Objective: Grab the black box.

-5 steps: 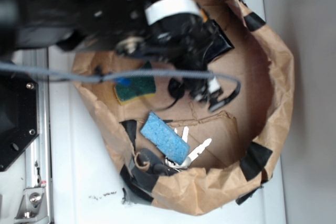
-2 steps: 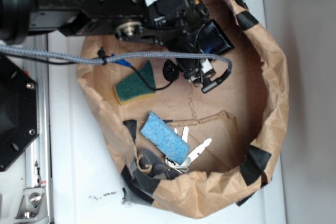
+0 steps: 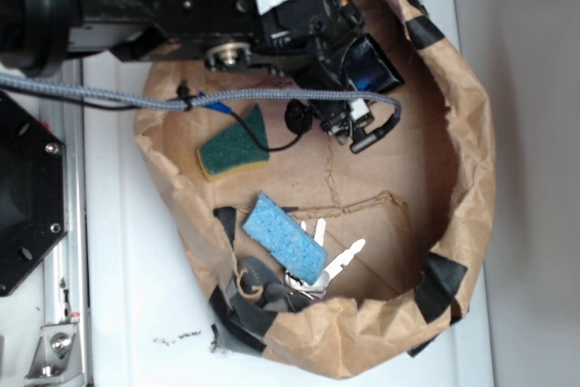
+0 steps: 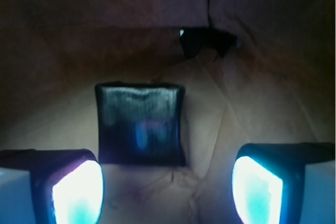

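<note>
The black box [image 3: 375, 62] lies on the brown floor near the far wall of the paper basin, partly covered by my arm in the exterior view. In the wrist view the black box [image 4: 140, 124] is a glossy dark square just ahead of my fingers and left of centre, its near edge reaching the left finger's tip. My gripper [image 3: 356, 130] hangs over the floor right beside the box. Seen from the wrist, the gripper [image 4: 168, 190] is open, its lit fingertips [image 4: 77, 192] wide apart with the box just ahead of the gap between them.
A brown paper rim [image 3: 473, 151] with black tape patches [image 3: 441, 281] rings the floor. Inside lie a green sponge [image 3: 234, 146], a blue sponge [image 3: 285, 237] and keys [image 3: 333, 260]. A black hexagonal plate [image 3: 23, 197] sits outside at left. A grey cable [image 3: 272, 95] crosses the basin.
My arm and gripper have moved toward the top of the exterior view, closer to the black box. The box and the sponges have stayed where they were.
</note>
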Controlling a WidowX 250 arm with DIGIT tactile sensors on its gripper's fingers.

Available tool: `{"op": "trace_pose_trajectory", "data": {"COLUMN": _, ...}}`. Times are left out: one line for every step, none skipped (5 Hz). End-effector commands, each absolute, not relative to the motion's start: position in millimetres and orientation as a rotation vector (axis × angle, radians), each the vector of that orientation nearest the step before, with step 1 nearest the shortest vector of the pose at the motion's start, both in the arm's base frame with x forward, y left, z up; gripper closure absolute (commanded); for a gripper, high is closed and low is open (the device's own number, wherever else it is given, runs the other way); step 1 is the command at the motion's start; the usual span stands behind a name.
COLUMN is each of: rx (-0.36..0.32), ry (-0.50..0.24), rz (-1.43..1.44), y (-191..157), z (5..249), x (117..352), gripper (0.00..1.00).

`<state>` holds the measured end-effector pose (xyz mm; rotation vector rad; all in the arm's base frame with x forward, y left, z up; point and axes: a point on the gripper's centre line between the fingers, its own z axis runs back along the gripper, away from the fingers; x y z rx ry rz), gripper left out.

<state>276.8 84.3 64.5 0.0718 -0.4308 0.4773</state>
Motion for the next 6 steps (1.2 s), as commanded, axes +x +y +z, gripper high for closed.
{"op": "trace_pose_trajectory", "data": {"rx": 0.137, "ry": -0.524, "rz": 0.459, "y": 99.2, "z": 72.3, "x": 301.8, "gripper": 0.00}}
{"op": "trace_pose_trajectory", "data": {"rx": 0.156, "ry": -0.499, "rz": 0.427, "y": 89.9, "z": 63.4, "x": 309.1, "gripper": 0.00}}
{"op": "trace_pose_trajectory", "data": {"rx": 0.147, "ry": -0.472, "rz": 0.394, "y": 79.6, "z": 58.8, "x": 314.7, "gripper": 0.00}}
{"op": "trace_pose_trajectory", "data": {"rx": 0.098, "ry": -0.419, "rz": 0.341, "y": 68.8, "z": 61.4, "x": 313.7, "gripper": 0.00}}
{"op": "trace_pose_trajectory", "data": {"rx": 0.039, "ry": -0.368, "rz": 0.271, "y": 60.6, "z": 66.0, "x": 302.0, "gripper": 0.00}}
{"op": "trace_pose_trajectory", "data": {"rx": -0.009, "ry": -0.333, "rz": 0.230, "y": 55.1, "z": 71.0, "x": 289.8, "gripper": 0.00}}
